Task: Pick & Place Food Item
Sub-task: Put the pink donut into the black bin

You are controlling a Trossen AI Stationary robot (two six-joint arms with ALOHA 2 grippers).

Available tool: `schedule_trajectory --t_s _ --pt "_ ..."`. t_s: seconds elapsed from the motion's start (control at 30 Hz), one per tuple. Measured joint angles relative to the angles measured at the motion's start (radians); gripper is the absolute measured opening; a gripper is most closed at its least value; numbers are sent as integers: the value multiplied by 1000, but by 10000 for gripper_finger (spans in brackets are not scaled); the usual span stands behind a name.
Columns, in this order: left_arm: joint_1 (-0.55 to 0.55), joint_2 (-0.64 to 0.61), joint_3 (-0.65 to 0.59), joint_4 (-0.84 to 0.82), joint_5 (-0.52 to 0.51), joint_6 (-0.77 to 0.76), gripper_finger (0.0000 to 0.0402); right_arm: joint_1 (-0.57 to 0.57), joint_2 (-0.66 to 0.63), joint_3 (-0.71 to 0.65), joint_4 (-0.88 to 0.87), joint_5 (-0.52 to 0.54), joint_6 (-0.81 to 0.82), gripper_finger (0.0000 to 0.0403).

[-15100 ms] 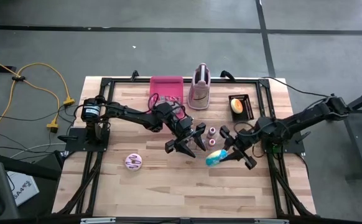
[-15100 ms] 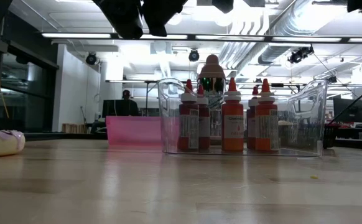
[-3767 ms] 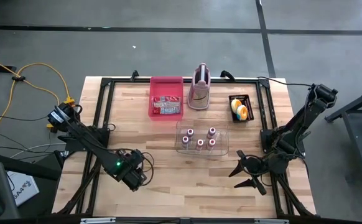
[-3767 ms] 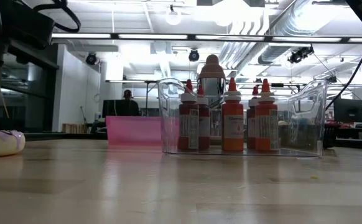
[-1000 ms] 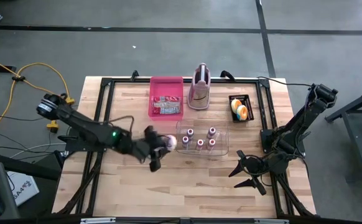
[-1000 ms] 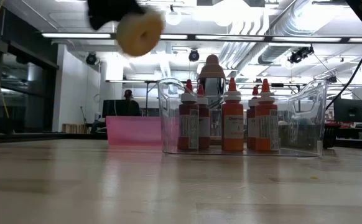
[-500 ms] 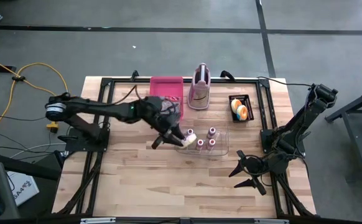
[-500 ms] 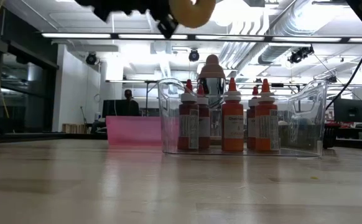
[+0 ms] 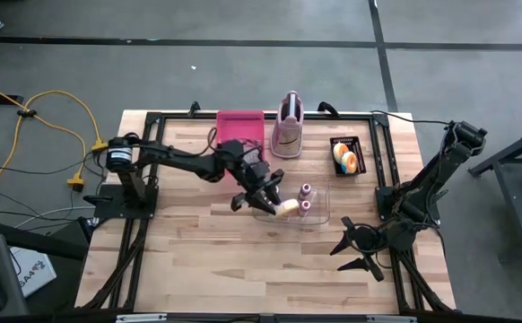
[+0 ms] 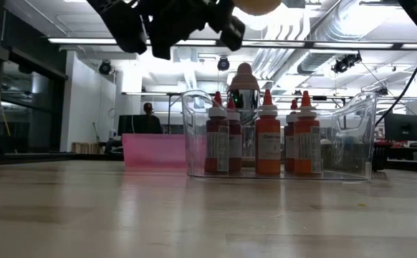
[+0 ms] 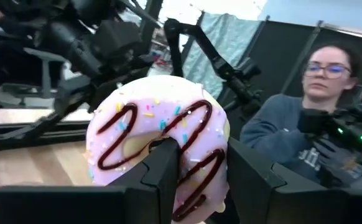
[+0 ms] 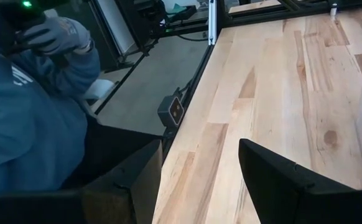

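A pink-iced donut [image 11: 162, 130] with chocolate drizzle and sprinkles is in my left gripper [image 11: 199, 155], which is shut on it. In the high view the donut [image 9: 285, 208] hangs over the near left part of the clear bin [image 9: 322, 213] of red sauce bottles [image 10: 268, 136]. In the low view the donut [image 10: 259, 6] only shows at the top edge, above the bin. My right gripper [image 9: 355, 251] waits open near the table's right edge, well above bare wood [image 12: 199, 149]. My left gripper holds the donut by one side of its ring [image 11: 196, 168]. One finger [image 11: 162, 174] stands at the donut's hole and the other [image 11: 252, 180] outside its rim. The fingers point about level toward the table's right. The donut is lifted clear, standing on edge above the bin.
A pink tray [image 9: 240, 126] and a pink-and-white upright object [image 9: 286, 126] stand at the far edge. A small black tray [image 9: 355, 144] with food sits at the far right. A seated person [image 11: 293, 137] shows beyond the table in both wrist views.
My left gripper has carried the donut from left of the bin toward the table's right, until it hangs over the bin. Its wrist has tipped up from pointing down to about level. The donut has stayed in the hold, clear of the table.
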Motion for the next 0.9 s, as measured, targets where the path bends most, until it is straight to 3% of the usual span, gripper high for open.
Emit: schedule_trajectory --t_s 0.9 --pt "-123 0 3 69 2 35 117 0 0 0 1 0 0 201"
